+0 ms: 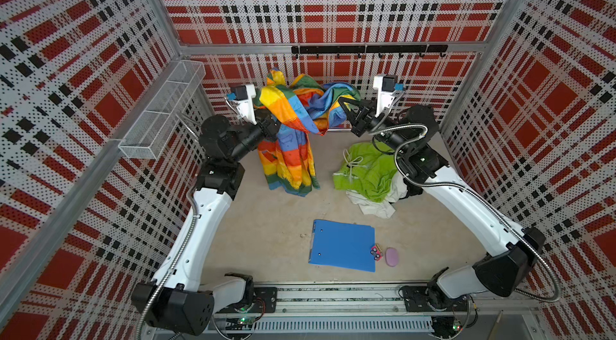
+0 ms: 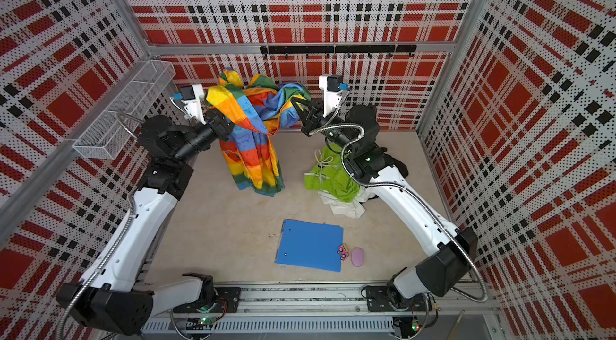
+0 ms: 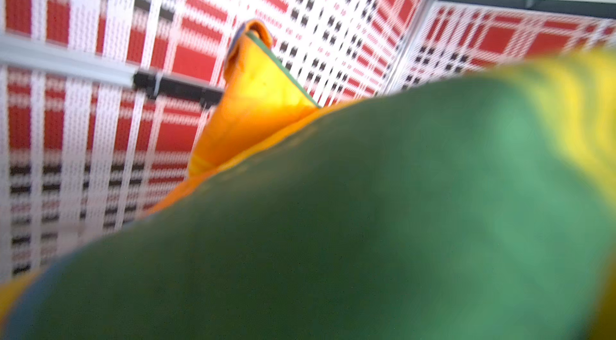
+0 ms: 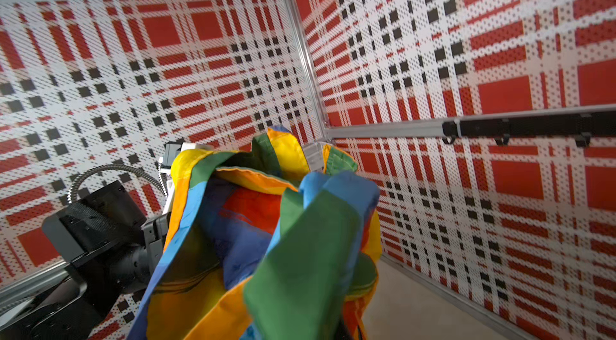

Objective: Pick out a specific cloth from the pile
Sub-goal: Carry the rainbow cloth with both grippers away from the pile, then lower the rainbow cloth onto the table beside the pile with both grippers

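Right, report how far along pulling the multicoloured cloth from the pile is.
Done: the multicoloured cloth is out, apart from the pile. In hand: the left claw and right claw hold it raised between them. Left: its hanging end is in the air above the table; it isn't set aside yet.

Two matching arms.
- Left arm (image 1: pixel 203 218) and right arm (image 1: pixel 466 201): glossy white shells on the long links, matte black joint housings (image 1: pixel 176 310), small screws in the shells.
- Ribbed steel conduit (image 1: pixel 405 126) loops loose outside each arm.
- Wrist camera bracket (image 1: pixel 383 91): white, with a black lens block and a blue plug.
- Right gripper (image 1: pixel 343 103): black, triangular braced frame.
- Green light (image 1: pixel 244 321) on a base board.
- Black base plates on a grey rail (image 1: pixel 333 301).
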Available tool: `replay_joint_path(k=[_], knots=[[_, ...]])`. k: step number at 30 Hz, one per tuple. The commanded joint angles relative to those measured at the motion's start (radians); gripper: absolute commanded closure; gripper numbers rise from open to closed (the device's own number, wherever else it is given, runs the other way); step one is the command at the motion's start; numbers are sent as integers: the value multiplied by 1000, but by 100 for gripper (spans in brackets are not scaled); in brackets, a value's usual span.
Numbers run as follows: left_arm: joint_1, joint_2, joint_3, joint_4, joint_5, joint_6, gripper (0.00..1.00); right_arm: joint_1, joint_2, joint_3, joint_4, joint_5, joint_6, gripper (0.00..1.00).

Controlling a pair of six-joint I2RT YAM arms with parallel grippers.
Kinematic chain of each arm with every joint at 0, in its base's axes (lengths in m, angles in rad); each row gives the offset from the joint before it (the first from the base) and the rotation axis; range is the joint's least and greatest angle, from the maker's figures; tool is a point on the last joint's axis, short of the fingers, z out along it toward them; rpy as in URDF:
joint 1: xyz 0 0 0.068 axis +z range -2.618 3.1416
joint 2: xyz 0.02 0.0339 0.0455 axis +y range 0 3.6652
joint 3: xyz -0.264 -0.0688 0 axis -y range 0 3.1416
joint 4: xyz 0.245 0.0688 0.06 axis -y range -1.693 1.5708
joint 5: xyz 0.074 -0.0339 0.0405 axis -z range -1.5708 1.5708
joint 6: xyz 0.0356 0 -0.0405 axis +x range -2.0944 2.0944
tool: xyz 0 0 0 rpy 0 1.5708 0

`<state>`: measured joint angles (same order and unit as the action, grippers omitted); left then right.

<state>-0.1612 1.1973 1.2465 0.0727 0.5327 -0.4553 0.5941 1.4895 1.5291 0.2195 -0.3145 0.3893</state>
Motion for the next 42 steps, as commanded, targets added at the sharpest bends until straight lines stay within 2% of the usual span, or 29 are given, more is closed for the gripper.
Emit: replay_joint_path(k=[1,7,13,15,21,23,25,29,33,36,42], knots=[[2,-74,-133,51,-40,23,98,6,44,-37,33,9,-3,100],[2,-136,-408,91,-177,9,100,43,151,-94,58,23,-1,100],[7,-127,-582,127,-296,-32,100,72,250,-83,61,24,-3,100],[8,-113,-614,139,-323,-45,95,77,273,-80,62,27,-1,100],[11,-22,-671,127,-300,-95,92,78,349,-53,55,74,12,100],[9,-22,-691,128,-301,-102,84,79,383,-42,58,74,28,100],[10,-37,-701,116,-305,-103,64,83,414,-30,54,73,36,100],[10,-80,-671,2,-291,-73,45,108,447,-42,27,106,28,100],[-34,-118,-662,-144,-337,-43,33,134,477,-40,4,137,5,100],[-60,-152,-700,-219,-360,-73,27,143,505,-35,0,137,2,100],[-226,-233,-779,-345,-464,-194,16,166,563,-23,-35,147,-24,100]])
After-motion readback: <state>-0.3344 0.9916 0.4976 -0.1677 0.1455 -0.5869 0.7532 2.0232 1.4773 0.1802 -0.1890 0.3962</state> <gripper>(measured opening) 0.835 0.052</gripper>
